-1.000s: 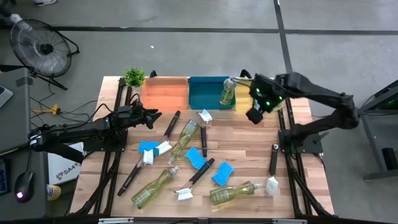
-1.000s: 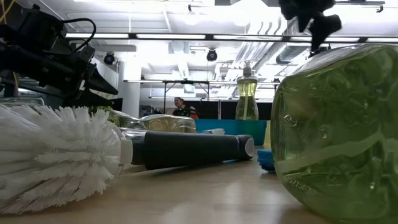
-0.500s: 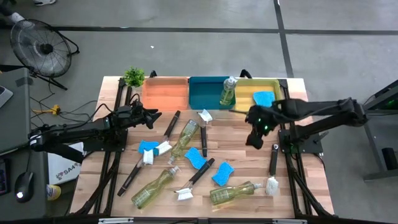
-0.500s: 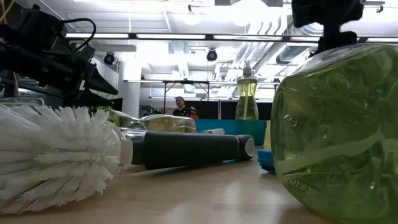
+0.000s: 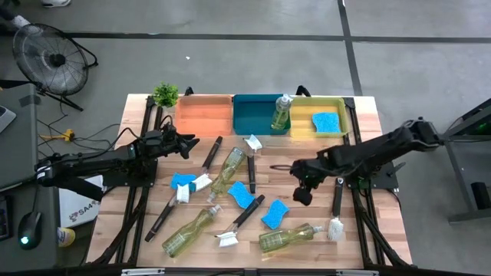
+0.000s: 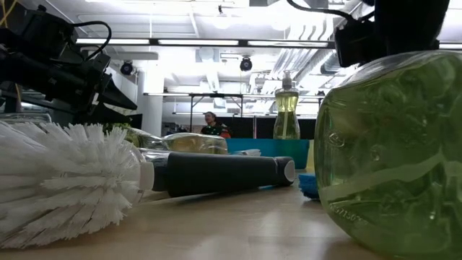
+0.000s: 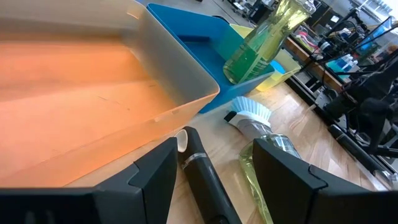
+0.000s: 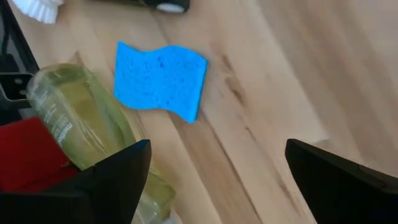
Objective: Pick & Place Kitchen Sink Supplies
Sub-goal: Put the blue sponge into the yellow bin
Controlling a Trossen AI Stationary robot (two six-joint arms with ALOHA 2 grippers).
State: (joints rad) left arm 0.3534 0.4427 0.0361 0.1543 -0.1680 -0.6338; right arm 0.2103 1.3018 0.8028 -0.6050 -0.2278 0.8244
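Observation:
In the high view several bottles of yellow-green liquid lie on the table on their sides, such as one bottle [image 5: 290,238] near the front edge. Another bottle [image 5: 281,113] stands in the blue bin [image 5: 257,115]. Three blue sponges lie on the wood and one sponge [image 5: 326,121] lies in the yellow bin [image 5: 337,130]. Black brushes with white heads lie scattered. My right gripper [image 5: 301,185] hovers open over the table; its wrist view shows a sponge [image 8: 160,81] and a lying bottle [image 8: 81,130] ahead of it. My left gripper [image 5: 184,143] waits open by the orange bin [image 7: 74,93].
A small green plant [image 5: 165,94] stands at the far left corner. The three bins line the far edge. A brush [image 5: 336,208] lies near the right gripper, toward the right edge. In the low view a brush head [image 6: 65,180] and a bottle [image 6: 390,152] fill the foreground.
My right gripper has swung from above the yellow bin toward the near edge and to the left, coming down over the table near a blue sponge. As it left, the sponge lying in the yellow bin came into view. The left arm has kept still.

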